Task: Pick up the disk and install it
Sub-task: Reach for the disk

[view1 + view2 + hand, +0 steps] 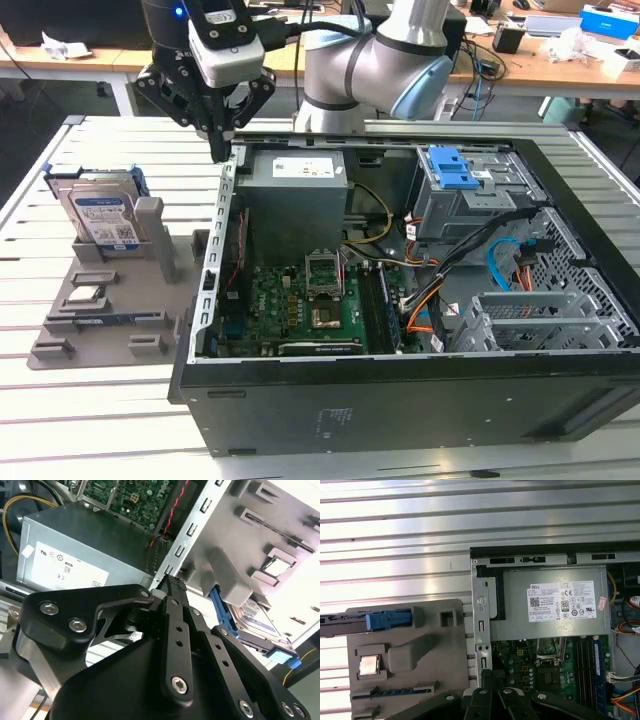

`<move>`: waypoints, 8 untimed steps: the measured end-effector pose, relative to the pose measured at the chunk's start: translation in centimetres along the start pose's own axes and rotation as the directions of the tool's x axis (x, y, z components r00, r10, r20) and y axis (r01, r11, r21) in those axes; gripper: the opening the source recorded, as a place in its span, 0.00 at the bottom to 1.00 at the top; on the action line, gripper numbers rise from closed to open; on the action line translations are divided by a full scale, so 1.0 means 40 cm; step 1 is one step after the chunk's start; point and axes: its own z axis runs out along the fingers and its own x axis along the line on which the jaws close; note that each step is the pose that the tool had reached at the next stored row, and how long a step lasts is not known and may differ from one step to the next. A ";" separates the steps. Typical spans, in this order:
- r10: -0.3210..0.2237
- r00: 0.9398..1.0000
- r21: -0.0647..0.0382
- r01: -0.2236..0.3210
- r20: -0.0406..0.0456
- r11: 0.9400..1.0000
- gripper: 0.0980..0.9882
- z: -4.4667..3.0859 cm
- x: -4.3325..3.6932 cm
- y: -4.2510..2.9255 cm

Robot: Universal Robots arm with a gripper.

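The disk (pixel 100 213), silver with a blue-and-white barcode label, stands in a grey holder (pixel 100 300) at the exterior view's left; the gripper (pixel 222 150) is closed, empty.

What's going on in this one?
One robot arm is working over an open computer case. Its gripper, shut and holding nothing, hangs above the case's wall on the exterior view's left, next to the power supply. The disk stands on edge in a grey holder on the table beside the case, not yet picked up.
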 end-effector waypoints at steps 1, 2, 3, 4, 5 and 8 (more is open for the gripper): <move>0.000 1.000 0.000 0.000 0.000 1.000 0.01 0.000 0.007 -0.001; 0.000 1.000 0.000 0.000 0.000 1.000 0.01 0.000 0.019 -0.001; 0.000 1.000 0.000 0.000 0.000 1.000 0.01 -0.001 0.031 -0.002; 0.000 1.000 0.000 0.000 0.000 1.000 0.01 -0.001 0.037 -0.003; 0.000 1.000 0.000 0.000 0.000 1.000 0.01 -0.001 0.041 -0.003; 0.000 1.000 0.000 0.000 0.000 1.000 0.01 -0.002 0.057 -0.004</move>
